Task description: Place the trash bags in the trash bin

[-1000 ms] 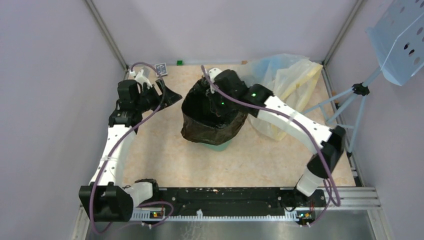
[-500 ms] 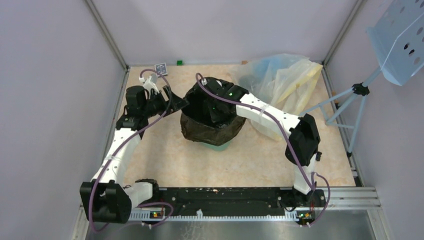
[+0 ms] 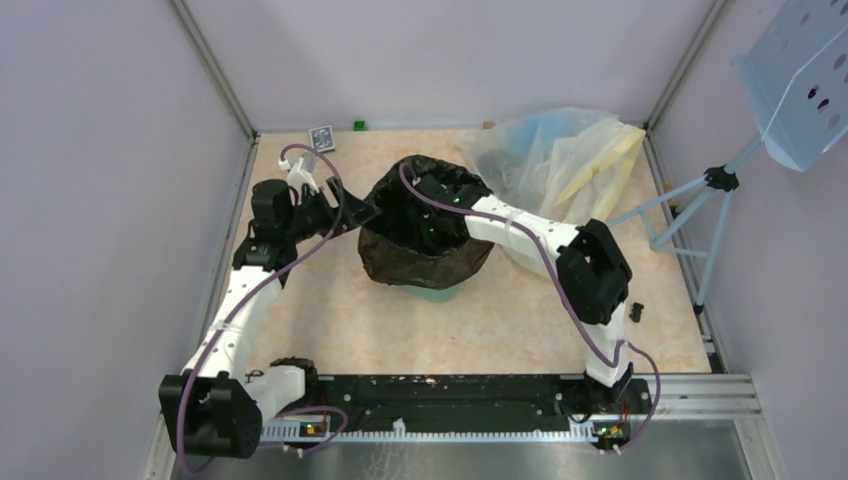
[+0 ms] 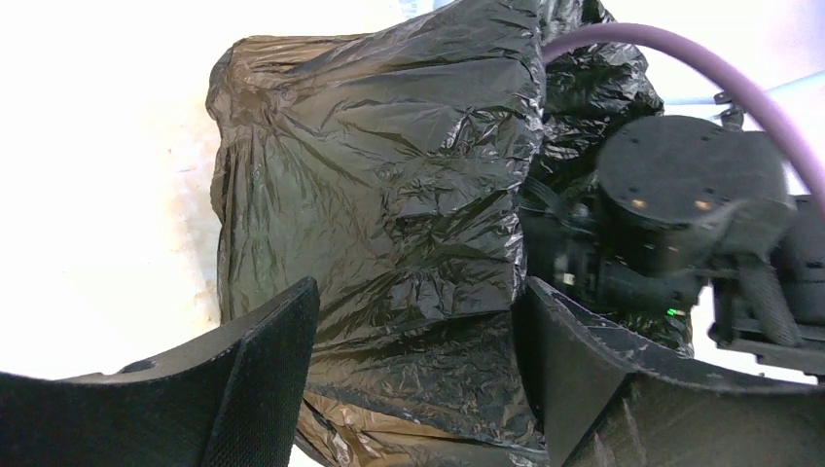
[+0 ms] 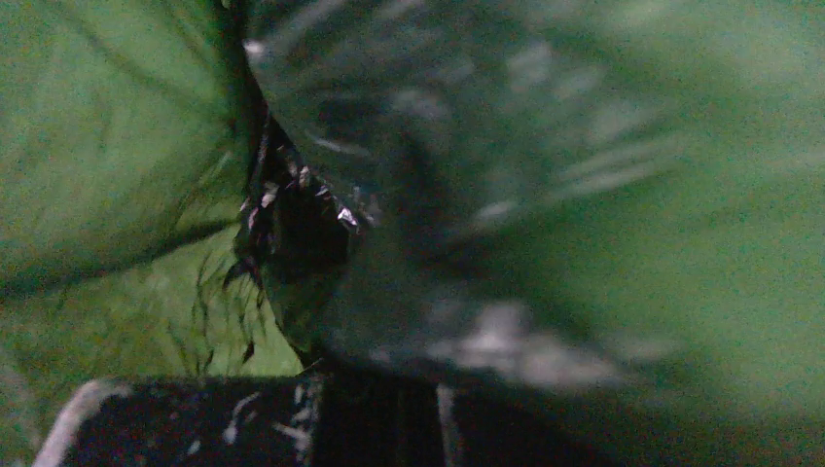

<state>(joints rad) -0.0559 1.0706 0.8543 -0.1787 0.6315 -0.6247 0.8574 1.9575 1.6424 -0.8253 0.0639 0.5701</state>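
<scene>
- Since a second ago the right arm (image 3: 520, 225) has folded its elbow in toward the bin and reached further down into the mouth of the black bag (image 3: 415, 255); the left arm (image 3: 240, 290) has swung in toward the bag's left side.
- The black bag lines the green bin (image 3: 437, 293), its top turned down over the rim and hanging over most of the outside. Only the bin's foot shows below.
- The bin stands upright mid-table (image 3: 330, 320).
- The left claw (image 4: 418, 292) is spread wide at the bag's draped left side, with crinkled plastic lying between its fingers (image 4: 263, 379), not pinched.
- The right claw (image 3: 425, 205) is inside the lined bin, closed tight. Its own view is blurred, so whether it pinches plastic cannot be told.
- Clear and yellowish bags (image 3: 560, 155) lie heaped just right of the bin, at the back.
</scene>
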